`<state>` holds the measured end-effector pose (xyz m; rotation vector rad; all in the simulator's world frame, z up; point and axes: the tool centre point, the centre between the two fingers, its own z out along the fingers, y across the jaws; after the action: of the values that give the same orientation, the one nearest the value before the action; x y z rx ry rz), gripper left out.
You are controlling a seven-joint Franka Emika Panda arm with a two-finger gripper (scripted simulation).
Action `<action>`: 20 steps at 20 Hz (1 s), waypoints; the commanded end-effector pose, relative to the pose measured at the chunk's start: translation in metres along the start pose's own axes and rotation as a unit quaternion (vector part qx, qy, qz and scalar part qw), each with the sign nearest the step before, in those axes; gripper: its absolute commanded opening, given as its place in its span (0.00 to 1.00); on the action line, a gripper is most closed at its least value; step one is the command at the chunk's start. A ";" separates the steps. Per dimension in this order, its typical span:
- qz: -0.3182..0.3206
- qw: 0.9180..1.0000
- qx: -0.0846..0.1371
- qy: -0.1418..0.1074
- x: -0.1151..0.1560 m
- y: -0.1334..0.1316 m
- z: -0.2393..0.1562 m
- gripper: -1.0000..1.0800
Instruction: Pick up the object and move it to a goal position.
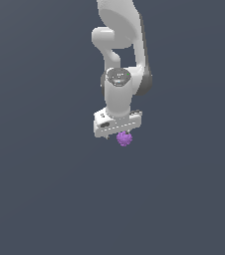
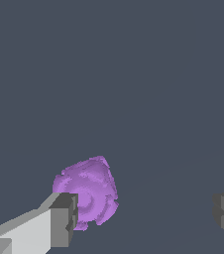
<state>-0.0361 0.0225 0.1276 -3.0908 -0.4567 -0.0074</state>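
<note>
Fingers (image 2: 59, 221) of my gripper (image 2: 143, 213) stand spread wide, with a broad gap between the two dark pads. One pad sits right against the purple lump (image 2: 89, 191), touching or nearly so; the other is well apart from it, so I am not pinching it. In the exterior view the lump (image 1: 124, 138) shows just under my gripper (image 1: 115, 130), toward that view's right side of it. Whether the lump rests on the grey ground (image 1: 45, 199) I cannot tell. Beyond, the ground runs flat and bare, with free room on every side.
</note>
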 end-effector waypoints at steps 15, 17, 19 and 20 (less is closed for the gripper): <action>-0.173 0.985 -0.007 -0.005 -0.031 -0.051 0.039 0.96; -0.171 0.985 -0.007 -0.005 -0.030 -0.051 0.038 0.96; -0.171 0.985 -0.007 -0.005 -0.030 -0.051 0.040 0.96; -0.171 0.985 -0.007 -0.005 -0.031 -0.051 0.041 0.96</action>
<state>-0.0797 0.0630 0.0887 -2.9835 -0.9830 0.0000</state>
